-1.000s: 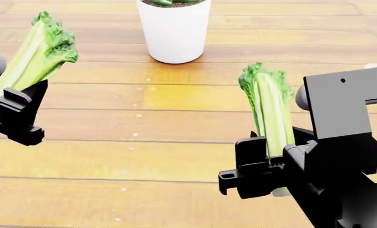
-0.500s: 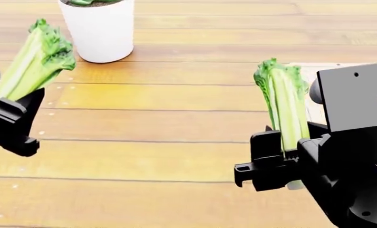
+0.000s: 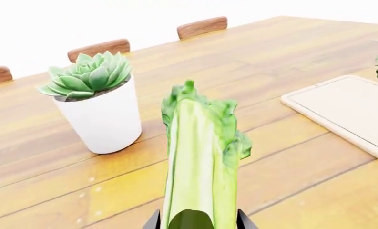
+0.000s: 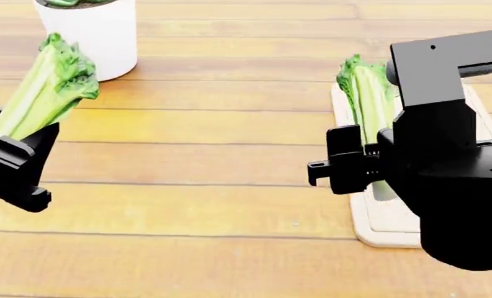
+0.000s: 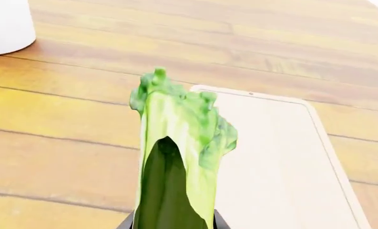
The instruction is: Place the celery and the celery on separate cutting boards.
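My left gripper (image 4: 18,164) is shut on a celery (image 4: 43,93) and holds it above the bare tabletop, leafy top tilted up and away. In the left wrist view this celery (image 3: 198,157) rises from between the jaws of the left gripper (image 3: 197,223). My right gripper (image 4: 362,164) is shut on the other celery (image 4: 370,99), held upright over the left edge of a pale cutting board (image 4: 386,226). The right wrist view shows that celery (image 5: 179,157) in the right gripper (image 5: 173,223), with the board (image 5: 271,157) below and to one side. One board (image 3: 348,109) is in view.
A white pot (image 4: 89,37) with a green succulent stands at the back left of the plank table. In the left wrist view the pot (image 3: 99,114) sits close beside the held celery, and brown chair backs (image 3: 201,26) line the table's far edge.
The head view has swung right: the pot slid left in the picture and the cutting board came into view. The right gripper with its celery now hangs over the board's edge.
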